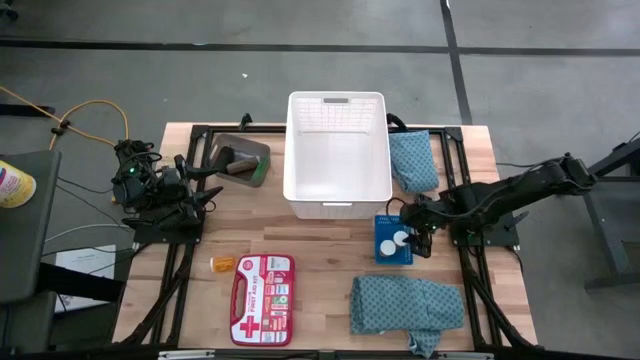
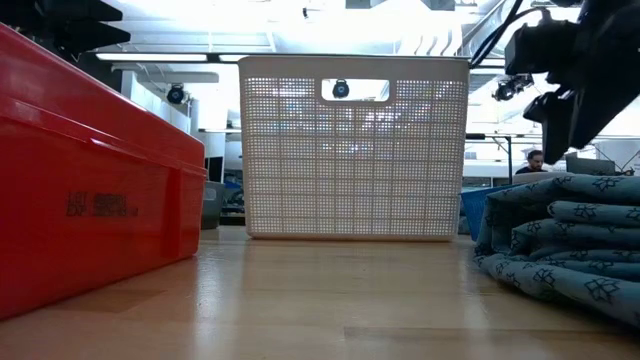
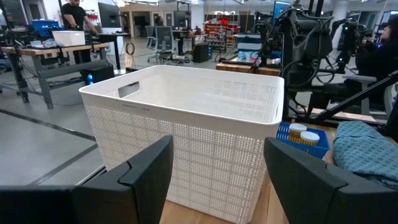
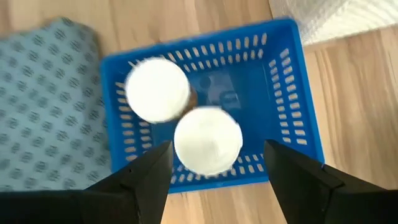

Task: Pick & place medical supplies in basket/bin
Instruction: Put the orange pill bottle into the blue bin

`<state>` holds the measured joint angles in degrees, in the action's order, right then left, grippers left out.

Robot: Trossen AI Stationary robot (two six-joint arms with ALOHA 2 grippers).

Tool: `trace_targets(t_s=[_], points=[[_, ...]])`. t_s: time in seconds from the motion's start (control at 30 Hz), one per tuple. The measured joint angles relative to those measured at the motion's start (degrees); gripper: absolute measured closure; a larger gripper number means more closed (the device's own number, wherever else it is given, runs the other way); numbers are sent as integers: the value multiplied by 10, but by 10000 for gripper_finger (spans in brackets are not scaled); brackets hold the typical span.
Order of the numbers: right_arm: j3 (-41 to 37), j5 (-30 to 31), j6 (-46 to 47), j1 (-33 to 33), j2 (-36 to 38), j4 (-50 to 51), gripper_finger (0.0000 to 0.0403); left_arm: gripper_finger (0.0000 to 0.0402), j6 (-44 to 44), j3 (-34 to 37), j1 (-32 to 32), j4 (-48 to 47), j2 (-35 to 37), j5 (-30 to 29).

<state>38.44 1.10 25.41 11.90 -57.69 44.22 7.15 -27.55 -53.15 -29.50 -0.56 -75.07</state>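
From above, the right gripper [image 1: 421, 238] hovers right over the blue tray [image 1: 384, 252] with two white caps [image 1: 393, 243] in it, jaws spread and holding nothing, while the left gripper [image 1: 205, 197] waits well off, beside the bin [image 1: 242, 160]. So the right arm is nearer the caps, with the basket [image 1: 337, 155] just beyond. At table height, a teal cloth [image 2: 565, 240] blocks the tray. The left wrist view shows open, empty fingers [image 3: 149, 171] facing the basket wall. The right wrist view puts the nearer cap [image 4: 208, 139] straight ahead between the jaws, probably unobstructed; being round, it has no long axis.
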Motion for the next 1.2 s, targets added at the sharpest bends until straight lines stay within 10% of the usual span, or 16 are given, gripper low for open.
trace_targets(t_s=[1.2], points=[[0,6,-16,38,140,-127,163,160,0,0,0,0,0,0]])
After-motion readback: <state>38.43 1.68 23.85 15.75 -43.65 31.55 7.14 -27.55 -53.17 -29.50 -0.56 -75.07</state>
